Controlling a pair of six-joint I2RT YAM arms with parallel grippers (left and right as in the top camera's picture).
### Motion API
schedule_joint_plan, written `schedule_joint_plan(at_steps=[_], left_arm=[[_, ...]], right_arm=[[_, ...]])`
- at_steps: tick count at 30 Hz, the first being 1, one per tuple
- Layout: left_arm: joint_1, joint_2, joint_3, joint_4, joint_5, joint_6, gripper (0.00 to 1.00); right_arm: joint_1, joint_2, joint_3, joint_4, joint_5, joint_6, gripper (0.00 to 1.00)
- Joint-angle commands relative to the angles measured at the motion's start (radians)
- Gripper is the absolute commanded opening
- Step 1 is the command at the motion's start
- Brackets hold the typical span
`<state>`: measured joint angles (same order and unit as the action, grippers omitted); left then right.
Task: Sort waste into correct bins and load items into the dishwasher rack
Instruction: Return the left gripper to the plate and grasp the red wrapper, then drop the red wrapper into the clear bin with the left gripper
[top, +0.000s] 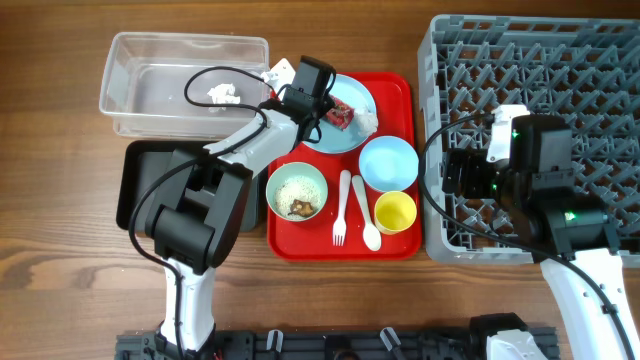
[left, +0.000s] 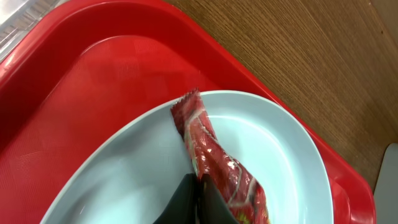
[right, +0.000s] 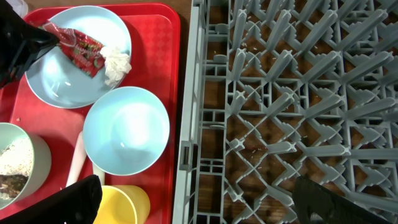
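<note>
My left gripper (top: 322, 108) is over the light blue plate (top: 352, 100), shut on one end of the red snack wrapper (left: 217, 162). The wrapper still lies on the plate (left: 137, 168), next to a crumpled white tissue (top: 368, 121). My right gripper (right: 199, 205) is open and empty, straddling the left edge of the grey dishwasher rack (top: 560, 130). The red tray (top: 395, 95) also holds a light blue bowl (top: 388, 162), a pale green bowl (top: 297, 192) with rice and brown bits, a yellow cup (top: 395, 211), a white fork (top: 341, 207) and a spoon (top: 366, 215).
The clear tub (top: 150, 85) at the back left holds one white tissue (top: 222, 93). The black tray (top: 135, 180) lies in front of it, partly under my left arm. The rack has upright pegs (right: 298, 93) and holds no items.
</note>
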<state>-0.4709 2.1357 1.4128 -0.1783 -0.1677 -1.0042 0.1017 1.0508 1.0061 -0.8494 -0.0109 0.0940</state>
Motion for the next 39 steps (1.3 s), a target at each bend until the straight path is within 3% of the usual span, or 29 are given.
schedule_joint_plan(at_steps=[1, 10, 15, 21, 31, 34, 35, 39], left_arm=[[0.003, 0.016, 0.000, -0.006, -0.016, 0.040, 0.04], [0.004, -0.133, 0.000, -0.093, 0.002, 0.228, 0.04], [0.017, -0.257, 0.000, -0.124, 0.004, 0.395, 0.04], [0.121, -0.372, 0.000, -0.207, 0.000, 0.423, 0.04], [0.349, -0.385, 0.000, -0.272, -0.005, 0.425, 0.05], [0.370, -0.385, 0.000, -0.272, 0.027, 0.425, 0.40], [0.371, -0.385, 0.000, -0.272, 0.077, 0.425, 0.61], [0.348, -0.385, 0.000, -0.270, 0.166, 0.426, 0.72]], right_arm=[[0.002, -0.001, 0.023, -0.002, -0.013, 0.013, 1.00], [0.002, -0.001, 0.023, -0.002, -0.013, 0.013, 1.00], [0.002, -0.001, 0.023, -0.002, -0.013, 0.014, 1.00], [0.002, -0.001, 0.023, -0.003, -0.013, 0.013, 1.00], [0.002, -0.001, 0.023, -0.004, -0.013, 0.014, 1.00], [0.002, -0.001, 0.023, -0.004, -0.013, 0.013, 1.00], [0.002, -0.001, 0.023, -0.004, -0.013, 0.013, 1.00], [0.002, -0.001, 0.023, -0.005, -0.013, 0.013, 1.00]])
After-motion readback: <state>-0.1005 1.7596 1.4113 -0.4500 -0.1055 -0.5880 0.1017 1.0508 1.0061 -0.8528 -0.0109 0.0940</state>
